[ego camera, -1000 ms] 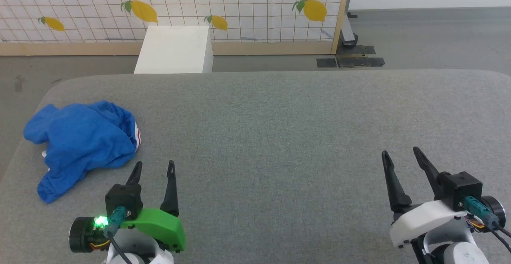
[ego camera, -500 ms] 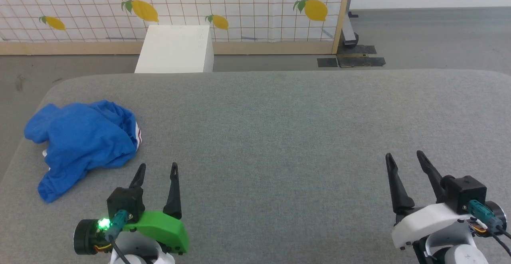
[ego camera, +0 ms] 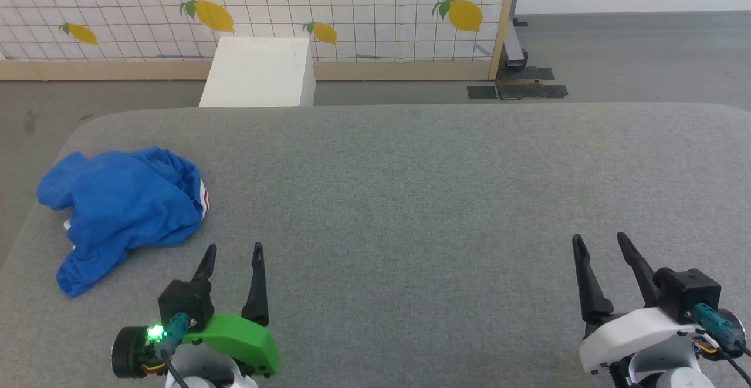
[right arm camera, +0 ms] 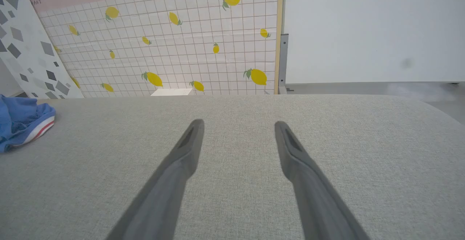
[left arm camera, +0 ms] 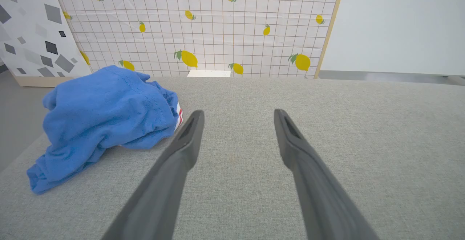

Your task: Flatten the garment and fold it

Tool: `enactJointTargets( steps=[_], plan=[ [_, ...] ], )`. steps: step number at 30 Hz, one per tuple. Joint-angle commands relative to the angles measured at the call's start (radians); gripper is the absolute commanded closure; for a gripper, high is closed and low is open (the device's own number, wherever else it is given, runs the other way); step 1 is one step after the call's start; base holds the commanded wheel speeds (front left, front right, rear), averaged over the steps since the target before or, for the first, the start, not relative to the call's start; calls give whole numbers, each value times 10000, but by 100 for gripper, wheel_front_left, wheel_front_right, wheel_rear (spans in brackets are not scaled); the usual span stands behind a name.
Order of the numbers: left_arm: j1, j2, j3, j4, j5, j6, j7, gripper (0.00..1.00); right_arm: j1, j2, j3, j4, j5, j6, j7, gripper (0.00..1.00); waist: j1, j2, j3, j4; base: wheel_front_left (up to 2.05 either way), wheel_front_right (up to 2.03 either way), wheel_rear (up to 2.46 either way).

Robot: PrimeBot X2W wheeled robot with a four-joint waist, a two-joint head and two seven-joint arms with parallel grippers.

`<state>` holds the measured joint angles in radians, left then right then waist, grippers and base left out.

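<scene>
A big gray desk (ego camera: 410, 188) with soft cloth on top takes up most of the head view. Behind it stands a white wall screen (ego camera: 364, 12) with thin lines and yellow lemons on it. The floor (ego camera: 633, 59) past the desk is gray.

The garment (ego camera: 123, 206) lies on the left part of the desk, close to the left edge. It is bright blue and all bunched up in a lump, not flat. A little strip of red and white trim (ego camera: 203, 194) peeks out on its right side.

A white box (ego camera: 258, 74) stands on the floor between the desk and the lemon screen.

The left gripper (ego camera: 234, 247) is well above the desk, near the blue lump but not touching it. Its two dark fingers are spread apart and hold nothing. The right gripper (ego camera: 599, 237) is far over on the right side, well apart from the garment. Its fingers are spread apart too, with nothing between them.
</scene>
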<state>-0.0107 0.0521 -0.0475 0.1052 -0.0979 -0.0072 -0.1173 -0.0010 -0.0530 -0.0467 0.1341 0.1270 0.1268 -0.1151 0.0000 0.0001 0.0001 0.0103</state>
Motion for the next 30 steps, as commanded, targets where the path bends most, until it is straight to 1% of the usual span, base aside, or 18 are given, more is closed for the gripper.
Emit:
enactJointTargets(
  steps=[1,21,26,30],
  plan=[
    [79,-8,-27,68,-105,-10,-105,0,114,14,-43,76,110,19,-120,0,0,-1,1,4,0,0,0],
    [108,-11,-135,470,-369,-72,-514,0,184,18,-209,551,391,25,-531,0,0,-1,-51,181,0,0,0],
    [90,-12,-99,549,-398,-100,-619,0,168,19,-193,665,354,26,-637,0,0,-1,-67,349,0,0,0],
    [87,-13,-59,598,-410,-101,-701,0,161,20,-169,783,356,28,-719,0,0,-1,-111,628,0,0,0]
  ],
)
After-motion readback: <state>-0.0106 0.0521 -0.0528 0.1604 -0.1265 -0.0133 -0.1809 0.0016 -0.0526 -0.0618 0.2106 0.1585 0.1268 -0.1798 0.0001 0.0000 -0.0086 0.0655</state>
